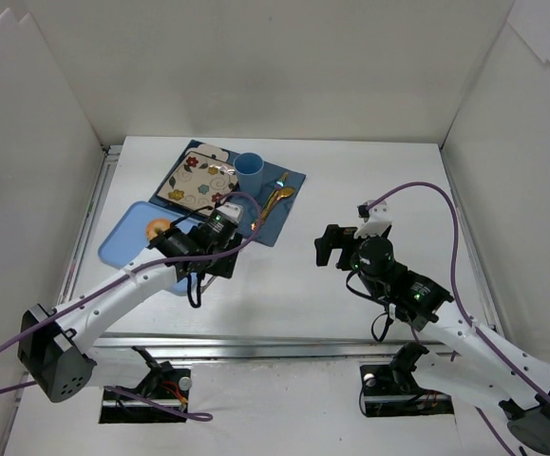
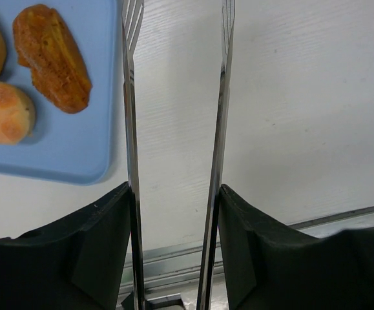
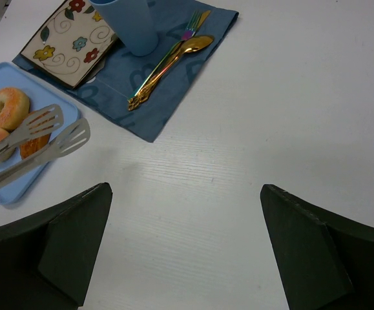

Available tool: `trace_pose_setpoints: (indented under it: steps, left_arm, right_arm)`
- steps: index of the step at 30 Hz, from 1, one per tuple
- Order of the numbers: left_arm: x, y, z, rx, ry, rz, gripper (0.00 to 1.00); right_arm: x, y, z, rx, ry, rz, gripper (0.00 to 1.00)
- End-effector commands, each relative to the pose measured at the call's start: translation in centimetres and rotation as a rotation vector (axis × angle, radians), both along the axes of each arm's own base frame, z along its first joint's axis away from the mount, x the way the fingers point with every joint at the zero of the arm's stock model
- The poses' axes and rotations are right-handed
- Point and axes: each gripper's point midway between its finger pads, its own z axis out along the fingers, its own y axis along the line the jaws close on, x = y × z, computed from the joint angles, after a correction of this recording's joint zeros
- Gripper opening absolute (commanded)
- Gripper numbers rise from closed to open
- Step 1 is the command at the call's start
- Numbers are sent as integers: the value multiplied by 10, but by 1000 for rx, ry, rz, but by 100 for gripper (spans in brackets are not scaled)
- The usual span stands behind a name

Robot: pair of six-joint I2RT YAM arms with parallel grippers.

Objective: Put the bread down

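The bread (image 2: pixel 51 57), an oblong golden-brown roll, lies on the blue tray (image 2: pixel 64 152) next to a small round pastry (image 2: pixel 2 111). My left gripper (image 2: pixel 175 188) is shut on a pair of metal tongs (image 2: pixel 130 97), its pads pressing on both arms. The tong tips stand apart with nothing between them, over the white table just right of the tray. In the right wrist view the tong tips (image 3: pixel 61 129) partly cover the bread (image 3: pixel 35 146). My right gripper (image 3: pixel 185 188) hangs open over bare table, holding nothing.
A ring donut (image 3: pixel 8 108) also sits on the tray (image 1: pixel 123 242). Behind it a blue placemat (image 1: pixel 276 226) carries a floral plate (image 1: pixel 197 178), a blue cup (image 1: pixel 249 173) and a gold spoon with fork (image 1: pixel 276 198). White walls enclose the table.
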Motion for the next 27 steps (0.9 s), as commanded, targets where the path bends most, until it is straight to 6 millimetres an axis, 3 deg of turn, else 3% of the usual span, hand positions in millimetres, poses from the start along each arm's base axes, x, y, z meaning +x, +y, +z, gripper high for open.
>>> trace_pose_setpoints:
  steps: [1,6,16,27]
  left_arm:
    - [4,20,19,67,-37,86,47]
    - [7,59,26,169,-40,216,45]
    - [2,96,20,180,-34,314,45]
    - [12,94,2,191,3,307,45]
  right_arm:
    - [8,3,32,61,-67,-19,98]
    - [8,4,32,59,-65,-18,98]
    - [8,5,31,58,-60,-14,98]
    - [9,5,31,54,-60,-14,98]
